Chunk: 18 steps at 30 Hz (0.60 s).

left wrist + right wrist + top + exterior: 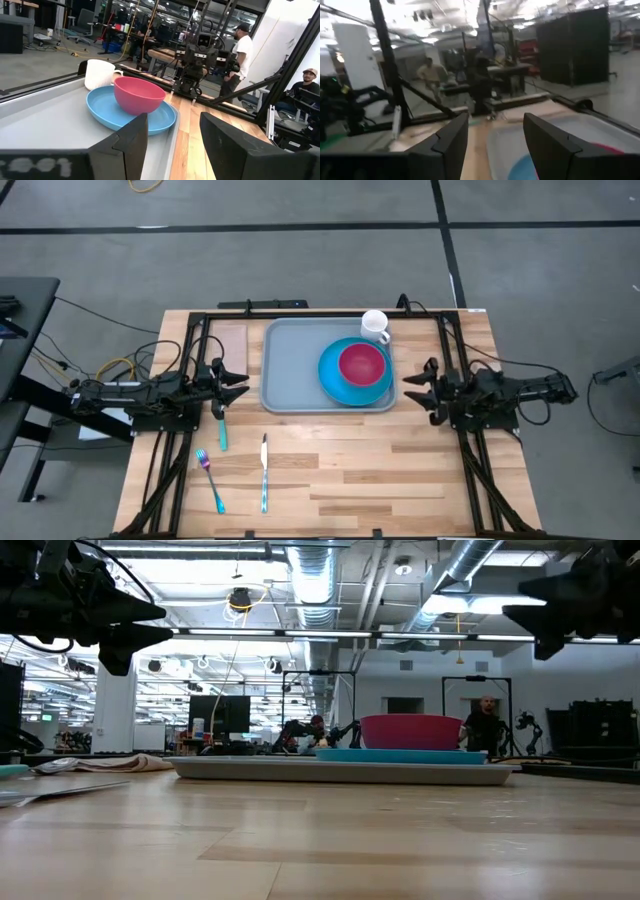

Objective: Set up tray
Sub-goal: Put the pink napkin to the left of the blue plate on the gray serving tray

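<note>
The grey-blue tray point(300, 370) lies flat on the table's far middle. On its right part rests a round blue plate point(352, 383) with a pink bowl point(361, 364) on it, and a white mug point(375, 326) stands at the tray's far right corner. In the left wrist view the tray point(45, 125), plate point(107, 112), bowl point(137, 94) and mug point(99, 73) show ahead. My left gripper point(243, 380) hovers open just left of the tray. My right gripper point(407, 385) hovers open just right of it. Both hang above the table in the low view.
A teal-handled utensil point(221, 430) lies below the left gripper. A fork point(210, 478) and a knife point(264, 472) lie on the near left of the table. A brown napkin point(231, 340) lies left of the tray. People stand in the room behind.
</note>
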Motion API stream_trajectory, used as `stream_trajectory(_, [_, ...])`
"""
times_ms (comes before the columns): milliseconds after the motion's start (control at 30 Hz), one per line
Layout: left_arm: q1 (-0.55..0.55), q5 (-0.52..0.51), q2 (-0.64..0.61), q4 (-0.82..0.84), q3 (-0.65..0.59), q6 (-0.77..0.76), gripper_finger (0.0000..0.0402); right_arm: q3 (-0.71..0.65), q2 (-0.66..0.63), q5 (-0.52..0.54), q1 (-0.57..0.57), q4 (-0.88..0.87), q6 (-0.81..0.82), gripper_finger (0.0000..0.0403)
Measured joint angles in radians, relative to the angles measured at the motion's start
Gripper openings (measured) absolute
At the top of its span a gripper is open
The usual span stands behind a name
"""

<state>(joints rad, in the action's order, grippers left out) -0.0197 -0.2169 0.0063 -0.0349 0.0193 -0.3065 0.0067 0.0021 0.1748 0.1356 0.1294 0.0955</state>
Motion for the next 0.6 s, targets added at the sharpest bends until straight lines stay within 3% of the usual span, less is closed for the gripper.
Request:
stream_trajectory(167, [0.000,0.000,0.000,0.000,0.000,0.000,0.0169,0.000,0.002,0.006,0.000,-0.087,0.013,0.0182])
stream_trajectory(600, [0.000,0.000,0.000,0.000,0.000,0.000,0.0169,0.005,0.005,-0.045,0.000,-0.113,0.001,0.0182])
